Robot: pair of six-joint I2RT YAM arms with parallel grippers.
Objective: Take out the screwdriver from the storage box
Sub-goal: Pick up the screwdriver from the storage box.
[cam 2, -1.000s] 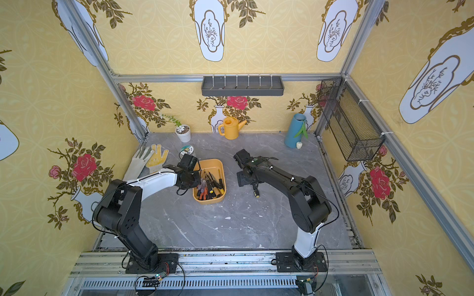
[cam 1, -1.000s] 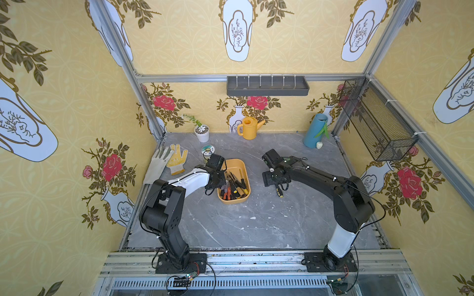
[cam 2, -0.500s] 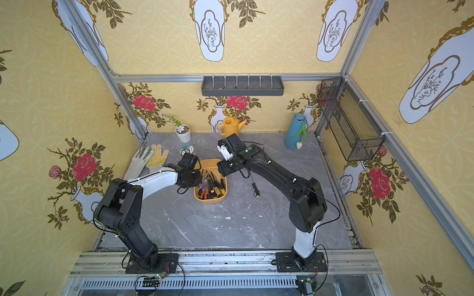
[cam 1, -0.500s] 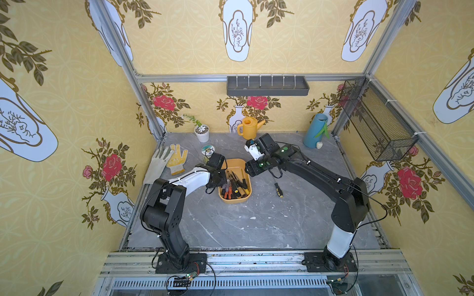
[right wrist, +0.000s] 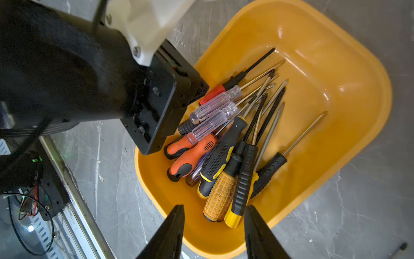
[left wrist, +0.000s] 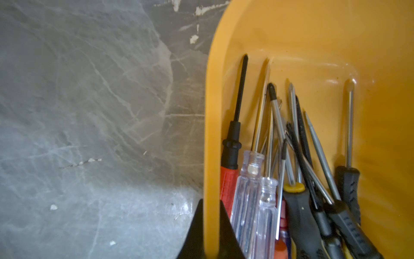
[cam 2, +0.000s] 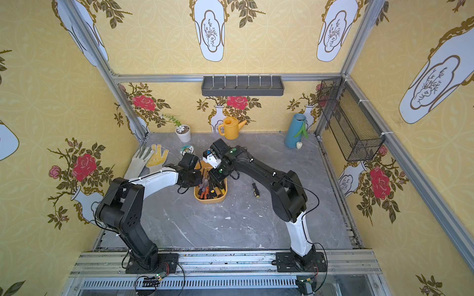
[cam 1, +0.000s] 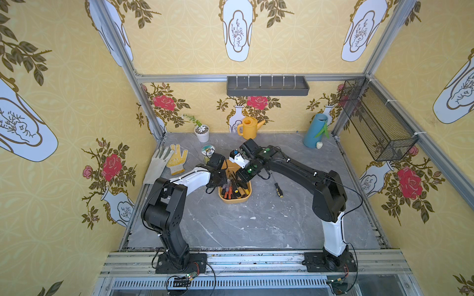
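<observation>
My left gripper (left wrist: 210, 203) is clamped on the side rim of the storage box (right wrist: 383, 96), one finger inside and one outside. My right gripper (right wrist: 214, 207) hangs over one end of the box, jaws parted with nothing between them. The screwdrivers (right wrist: 226, 154) lie piled in the box just below those tips, handles toward them. Another screwdriver (cam 1: 278, 190) lies on the table (cam 1: 256, 225), apart from both grippers.

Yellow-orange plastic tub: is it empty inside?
No, the yellow-orange plastic tub holds a heap of screwdrivers with orange, black, yellow and clear handles.
</observation>
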